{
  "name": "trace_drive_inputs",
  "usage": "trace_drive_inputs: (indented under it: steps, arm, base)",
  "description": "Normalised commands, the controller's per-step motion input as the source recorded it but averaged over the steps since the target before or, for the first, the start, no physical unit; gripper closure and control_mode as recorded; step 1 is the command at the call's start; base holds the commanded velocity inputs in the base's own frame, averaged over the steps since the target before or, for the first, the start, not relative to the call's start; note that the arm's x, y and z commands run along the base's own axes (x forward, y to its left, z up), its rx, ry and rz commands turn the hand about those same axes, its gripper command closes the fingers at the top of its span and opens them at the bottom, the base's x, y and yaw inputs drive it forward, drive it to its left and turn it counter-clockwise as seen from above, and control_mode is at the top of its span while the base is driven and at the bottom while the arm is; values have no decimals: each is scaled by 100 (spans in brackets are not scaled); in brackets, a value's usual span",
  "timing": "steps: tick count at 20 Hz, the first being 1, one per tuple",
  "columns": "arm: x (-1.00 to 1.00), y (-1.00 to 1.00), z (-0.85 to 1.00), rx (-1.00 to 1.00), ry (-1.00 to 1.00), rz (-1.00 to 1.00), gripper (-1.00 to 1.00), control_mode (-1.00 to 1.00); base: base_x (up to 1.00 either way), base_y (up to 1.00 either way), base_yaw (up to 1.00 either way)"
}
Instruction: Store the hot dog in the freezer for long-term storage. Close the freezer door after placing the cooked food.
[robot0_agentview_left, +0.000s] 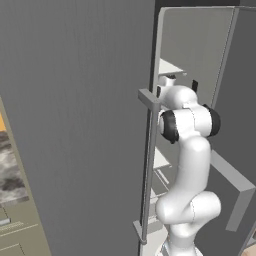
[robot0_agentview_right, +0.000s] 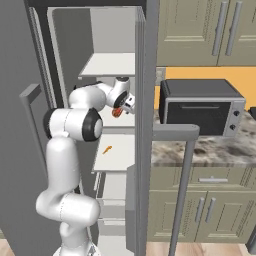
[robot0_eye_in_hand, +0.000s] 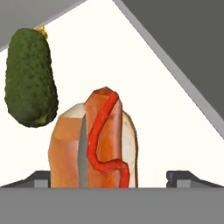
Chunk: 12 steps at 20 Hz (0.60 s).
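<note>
The hand (robot0_eye_in_hand: 112, 178) is reaching into the freezer (robot0_agentview_right: 112, 65), and its two tips are spread wide apart, not pinching anything. The hot dog (robot0_eye_in_hand: 94, 140) is lying right in front of the hand, between the tips, on a white shelf (robot0_eye_in_hand: 175, 122). It looks like it is let go, but it is so near the tips that I cannot tell if it is touching them. It could go wrong if the hand is pulling back crooked, because a tip could bump the hot dog and push it off the shelf. The arm is also standing in the doorway, so the freezer door (robot0_agentview_left: 75, 125) cannot be shut until the arm is out. A green pickle (robot0_eye_in_hand: 29, 76) is lying just past the hot dog and to one side, and a hard bump could roll it too. The hot dog is a tan bun with an orange-red sausage and a red squiggle of sauce on top.
</note>
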Motion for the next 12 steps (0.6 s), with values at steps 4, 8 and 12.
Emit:
trace_drive_inputs:
  steps: [4,8,12]
  arm:
    - [-28,2,0,0,-13,-4,-100,-100]
    - [-32,0,1,0,-17,-4,-100,-100]
    - [-26,0,6,0,-17,-3,-100,-100]
  base:
    - [0,0,0]
    - [0,0,0]
    - [0,0,0]
